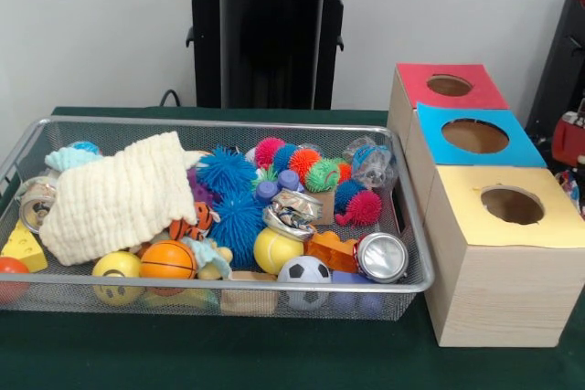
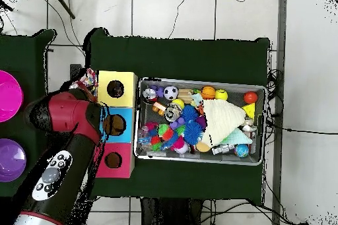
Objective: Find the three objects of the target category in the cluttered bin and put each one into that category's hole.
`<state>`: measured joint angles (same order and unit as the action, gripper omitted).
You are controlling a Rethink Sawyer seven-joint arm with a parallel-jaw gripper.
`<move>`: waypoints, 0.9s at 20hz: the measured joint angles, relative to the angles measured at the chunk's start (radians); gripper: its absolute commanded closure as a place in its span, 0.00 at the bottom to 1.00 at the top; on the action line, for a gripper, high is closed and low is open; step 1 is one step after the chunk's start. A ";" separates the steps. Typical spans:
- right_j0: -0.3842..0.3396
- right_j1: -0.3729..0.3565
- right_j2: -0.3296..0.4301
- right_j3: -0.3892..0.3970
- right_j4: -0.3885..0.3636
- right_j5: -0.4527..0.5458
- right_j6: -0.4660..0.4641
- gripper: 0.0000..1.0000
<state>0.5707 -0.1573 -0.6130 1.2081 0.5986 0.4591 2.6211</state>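
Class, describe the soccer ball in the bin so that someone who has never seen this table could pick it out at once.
Start at the wire mesh bin on the green table, and follow the bin's long edge nearest the front camera toward the end where the wooden boxes stand. The soccer ball sits against that edge, between a plain yellow ball and a shiny silver can. It alone is white with black patches.

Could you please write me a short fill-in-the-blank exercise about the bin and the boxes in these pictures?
1. The wire mesh bin stands on a table covered in ___ cloth.
2. The box with the blue top stands between the red-topped box and the ___-topped one.
3. The pale knitted cloth lies ___ the bin.
4. Each box top has a ___ hole.

Missing words: green; yellow; inside; round
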 measured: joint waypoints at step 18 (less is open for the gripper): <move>0.052 -0.211 -0.058 0.094 -0.010 0.198 0.000 1.00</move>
<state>0.6225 -0.3683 -0.6715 1.3023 0.5887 0.6567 2.6211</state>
